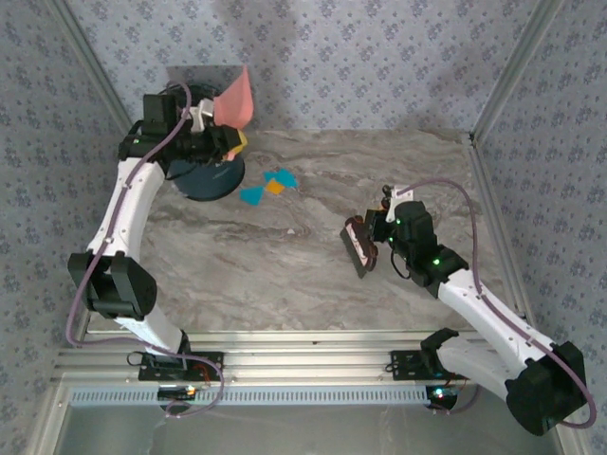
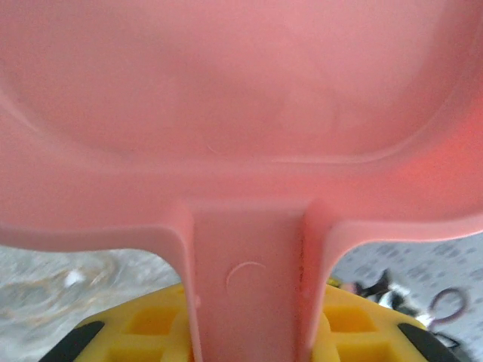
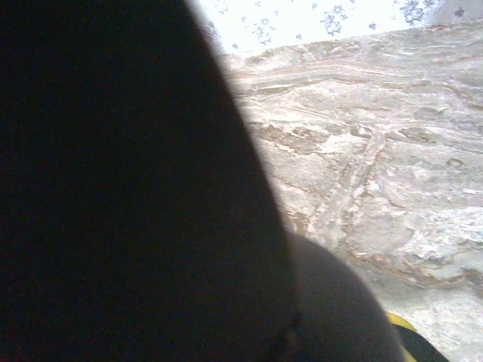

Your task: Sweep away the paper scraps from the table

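Observation:
Three paper scraps lie close together at the back middle of the table (image 1: 285, 265): a teal piece (image 1: 251, 195), an orange piece (image 1: 275, 187) and another teal piece (image 1: 283, 176). My left gripper (image 1: 220, 128) is shut on the handle (image 2: 249, 286) of the pink dustpan (image 1: 235, 100), held up above a dark round bin (image 1: 207, 175). The yellow fingers (image 2: 151, 324) flank the handle, and the pan (image 2: 241, 98) is seen up close. My right gripper (image 1: 377, 232) is shut on a dark brush (image 1: 358, 245), well above the table right of the scraps. The brush (image 3: 128, 188) blocks the right wrist's left side.
A grey panel (image 1: 202, 76) leans on the back wall behind the bin. Aluminium rails (image 1: 285, 355) run along the near edge, and corner posts (image 1: 503, 76) stand at the back. Bare marble table (image 3: 392, 151) stretches beyond the brush.

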